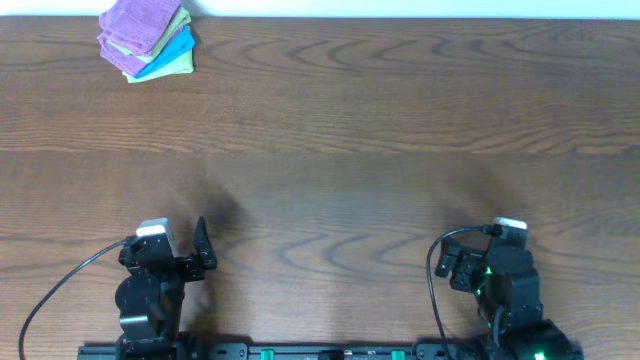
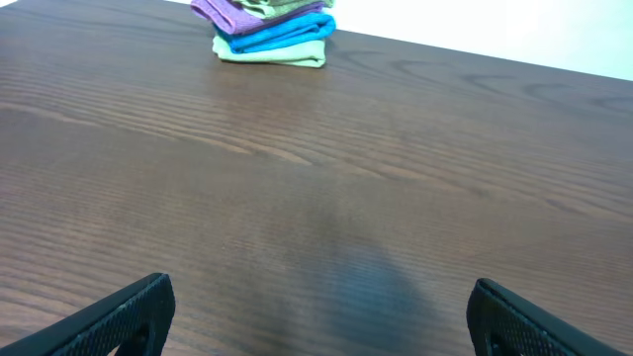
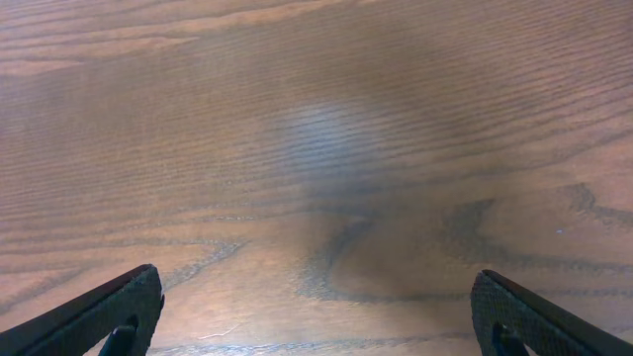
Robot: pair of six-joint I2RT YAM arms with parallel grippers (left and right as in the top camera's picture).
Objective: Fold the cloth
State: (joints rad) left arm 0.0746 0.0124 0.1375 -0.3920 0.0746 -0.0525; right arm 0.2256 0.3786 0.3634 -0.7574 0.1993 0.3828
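Overhead: far-left corner of brown wood-grain counter, light purple folded microfibre cloth topping a stack. Left wrist: stack edge-on, bright blue folded cloth above lime-green folded cloth. Purple cloth askew to counter edges; long axis not discernible. Left fingers and right fingers spread wide, gripping nothing.
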